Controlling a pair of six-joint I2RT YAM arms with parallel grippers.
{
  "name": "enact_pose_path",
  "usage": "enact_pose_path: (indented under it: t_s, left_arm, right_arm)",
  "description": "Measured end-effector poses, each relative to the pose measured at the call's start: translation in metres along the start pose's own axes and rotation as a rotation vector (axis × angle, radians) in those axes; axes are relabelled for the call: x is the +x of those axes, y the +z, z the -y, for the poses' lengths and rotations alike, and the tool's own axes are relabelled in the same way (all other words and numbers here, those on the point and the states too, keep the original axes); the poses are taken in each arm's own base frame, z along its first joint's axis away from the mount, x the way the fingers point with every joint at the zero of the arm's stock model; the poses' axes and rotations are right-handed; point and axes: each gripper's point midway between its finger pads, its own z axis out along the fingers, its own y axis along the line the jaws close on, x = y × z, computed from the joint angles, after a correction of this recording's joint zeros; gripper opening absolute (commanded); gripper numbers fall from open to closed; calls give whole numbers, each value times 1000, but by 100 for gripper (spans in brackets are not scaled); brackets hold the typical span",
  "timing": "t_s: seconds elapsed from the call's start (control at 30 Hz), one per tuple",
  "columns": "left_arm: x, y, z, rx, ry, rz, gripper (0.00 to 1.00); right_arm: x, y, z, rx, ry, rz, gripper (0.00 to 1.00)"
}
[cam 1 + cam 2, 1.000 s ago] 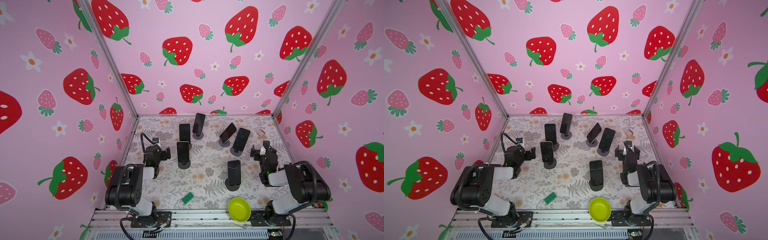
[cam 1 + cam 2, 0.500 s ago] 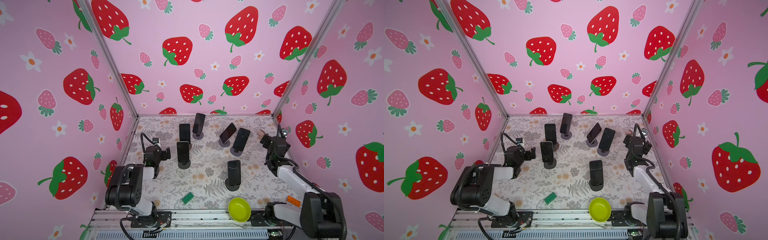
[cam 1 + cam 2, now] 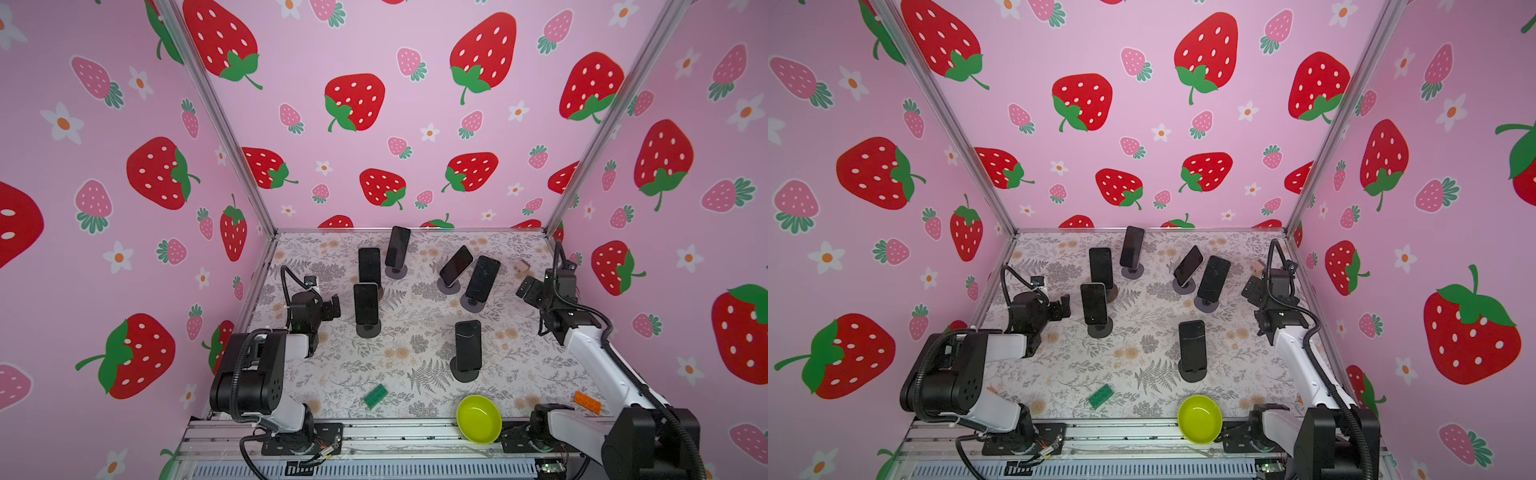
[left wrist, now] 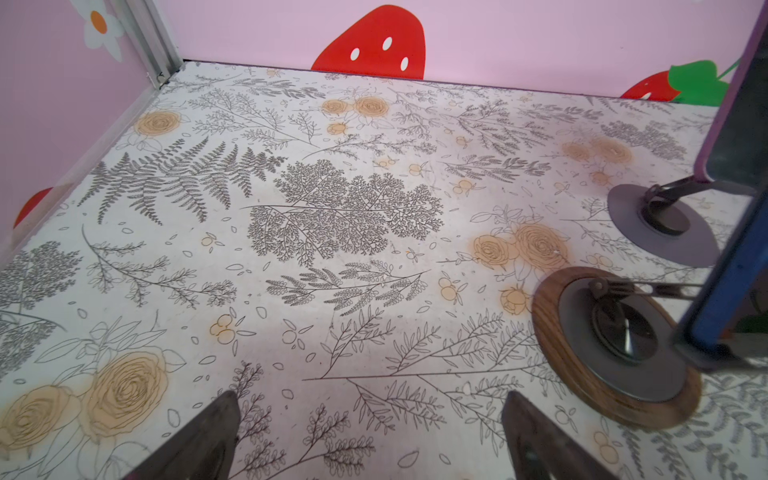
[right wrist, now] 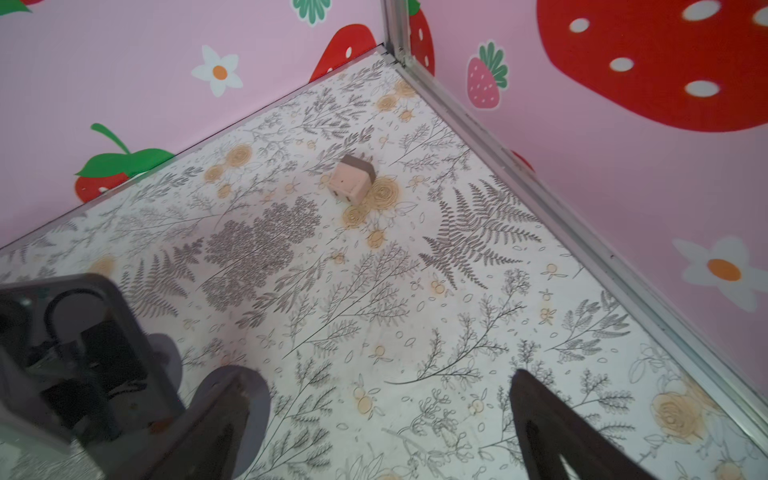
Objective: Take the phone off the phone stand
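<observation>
Six black smartphones are propped on round-based stands across the floral mat [image 3: 415,316]. All six are seated, so nothing is lifted yet, and the scene does not show which one is meant. The left gripper [image 3: 331,309] sits at centre left in both top views. In its wrist view the fingers [image 4: 199,436] are spread wide over bare mat, holding nothing. Just to its right in the frame is the front-left smartphone [image 3: 365,303], upright with its long axis near vertical and its screen facing the camera, seated on a dark stand base [image 3: 368,330]. Gripper and phone are near but apart. The right gripper [image 3: 528,288] hangs above the mat at centre right, close to the side wall, and its wrist view shows it [image 5: 386,382] spread and empty too. A small beige cube [image 5: 351,178] lies beyond it. The phone nearest this gripper is the back-right smartphone [image 3: 482,278], which leans back on a grey stand base [image 3: 473,305] to the gripper's left in the frame, across a clear gap. The left arm looks closer to its candidate. Either way, the move would likely need the fingers to straddle the phone's narrow sides and draw it up along its long axis, out of the cradle. A sideways pull could tip the stand.
</observation>
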Motion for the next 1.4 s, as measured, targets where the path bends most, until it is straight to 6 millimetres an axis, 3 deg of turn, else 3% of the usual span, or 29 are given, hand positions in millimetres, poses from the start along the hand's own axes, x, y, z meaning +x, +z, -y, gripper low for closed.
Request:
enact_pose_path:
  t_s: [0.1, 0.2, 0.33, 0.43, 0.6, 0.7, 0.8, 1.03, 1.17, 1.4]
  left_arm:
    - [-17, -19, -5, -54, -38, 11, 99]
    - [-43, -45, -6, -125, -64, 67, 99]
    - [-57, -82, 1, -186, -71, 114, 99]
    - [-62, -105, 1, -210, -101, 136, 99]
    - [-41, -128, -3, -217, -158, 63, 99]
    - [-30, -141, -1, -188, -168, 15, 99]
    - [-32, -152, 5, -149, -151, -25, 99]
    - [-83, -170, 17, -116, -135, -50, 99]
    - [-108, -178, 9, -181, -225, -49, 99]
    - [-143, -167, 26, -135, -191, -92, 99]
  right_arm:
    - [-2, -15, -30, -73, -37, -38, 100]
    - [7, -38, -77, -177, -127, -77, 100]
    - [39, -68, -134, -296, -256, -173, 100]
    - [73, -84, -152, -331, -326, -277, 100]
    - [116, -110, -157, -335, -410, -431, 100]
    - [129, -122, -154, -344, -426, -492, 100]
    - [140, -128, -150, -342, -441, -544, 100]
    - [151, -135, -144, -325, -463, -583, 96]
    - [161, -137, -144, -316, -469, -595, 95]
    - [178, -129, -143, -244, -481, -591, 93]
